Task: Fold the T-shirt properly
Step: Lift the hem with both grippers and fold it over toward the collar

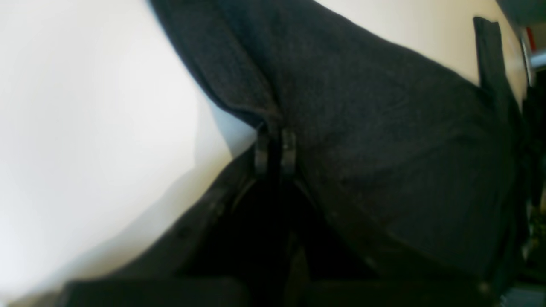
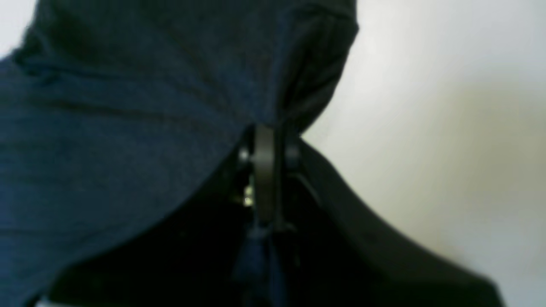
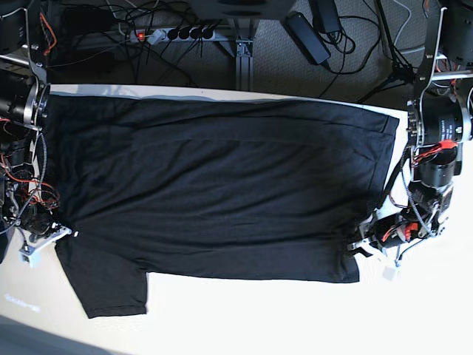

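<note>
The black T-shirt (image 3: 222, 192) lies spread flat across the white table (image 3: 259, 318), with one short sleeve (image 3: 111, 285) sticking out at the front left. No print shows. My left gripper (image 3: 362, 246) is at the shirt's front right corner. In the left wrist view it (image 1: 275, 143) is shut on a pinch of the dark fabric (image 1: 384, 128). My right gripper (image 3: 60, 234) is at the shirt's left edge, just above the sleeve. In the right wrist view it (image 2: 269, 143) is shut on a fold of the fabric (image 2: 128, 106).
The arm bases stand at the table's right edge (image 3: 436, 133) and left edge (image 3: 18, 111). Behind the table, on the floor, are a power strip (image 3: 174, 33), a black adapter (image 3: 307, 37) and tangled cables. A table strip lies in front of the shirt.
</note>
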Robot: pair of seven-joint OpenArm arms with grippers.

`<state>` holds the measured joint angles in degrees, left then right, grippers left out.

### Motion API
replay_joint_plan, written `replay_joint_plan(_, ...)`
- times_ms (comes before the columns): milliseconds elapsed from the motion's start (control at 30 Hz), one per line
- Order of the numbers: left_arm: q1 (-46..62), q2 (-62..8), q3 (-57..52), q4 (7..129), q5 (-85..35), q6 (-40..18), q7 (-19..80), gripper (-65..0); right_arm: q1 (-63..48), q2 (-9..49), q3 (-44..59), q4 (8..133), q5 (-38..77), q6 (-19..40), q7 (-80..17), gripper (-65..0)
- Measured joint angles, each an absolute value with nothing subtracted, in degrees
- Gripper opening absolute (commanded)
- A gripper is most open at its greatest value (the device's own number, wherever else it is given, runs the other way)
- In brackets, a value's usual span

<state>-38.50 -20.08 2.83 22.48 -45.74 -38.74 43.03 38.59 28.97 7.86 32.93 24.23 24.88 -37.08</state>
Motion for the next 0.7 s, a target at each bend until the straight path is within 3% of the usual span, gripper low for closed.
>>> replay_joint_plan(400, -34.2, -26.8, 2.9, 32.7, -64.5, -38.9, 60.8, -65.0, 37.6, 36.8, 7.7, 38.7, 40.7, 25.5, -49.1, -65.0)
replay_joint_plan(700, -23.2, -29.8, 3.1, 46.3, -67.2, -38.9, 62.0, -65.0, 28.2, 40.8, 8.4, 42.7, 44.8, 26.6, -50.2, -65.0)
